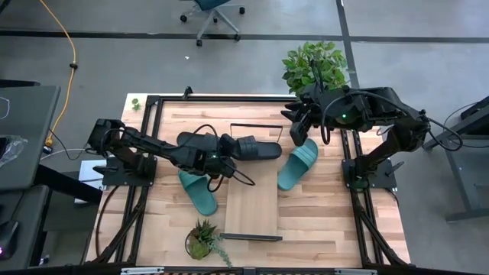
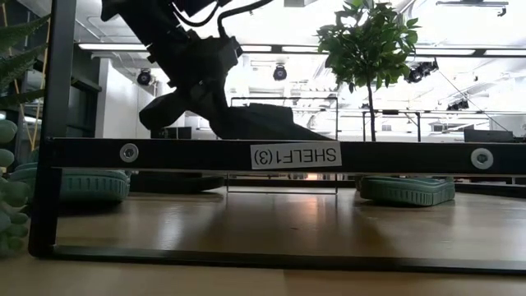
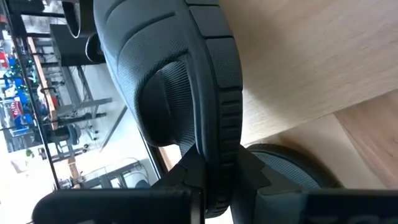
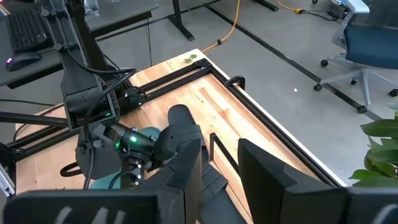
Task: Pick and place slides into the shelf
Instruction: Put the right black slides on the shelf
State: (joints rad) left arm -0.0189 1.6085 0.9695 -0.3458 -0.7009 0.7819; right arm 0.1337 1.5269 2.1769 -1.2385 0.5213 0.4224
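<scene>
Gripping a black slide [image 1: 256,148], left gripper [image 1: 227,147] closed on its edge, right gripper part open and empty.

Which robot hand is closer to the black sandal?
The left one. The left gripper is clamped on the black sandal at its end, lifting it over the shelf. The right gripper hangs apart, beyond the sandal's other end, holding nothing.

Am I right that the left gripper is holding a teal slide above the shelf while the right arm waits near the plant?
Not quite: the slide in the left gripper is black, as the high view shows. The rest holds: it is above the shelf, and the right gripper waits near the plant.
</scene>
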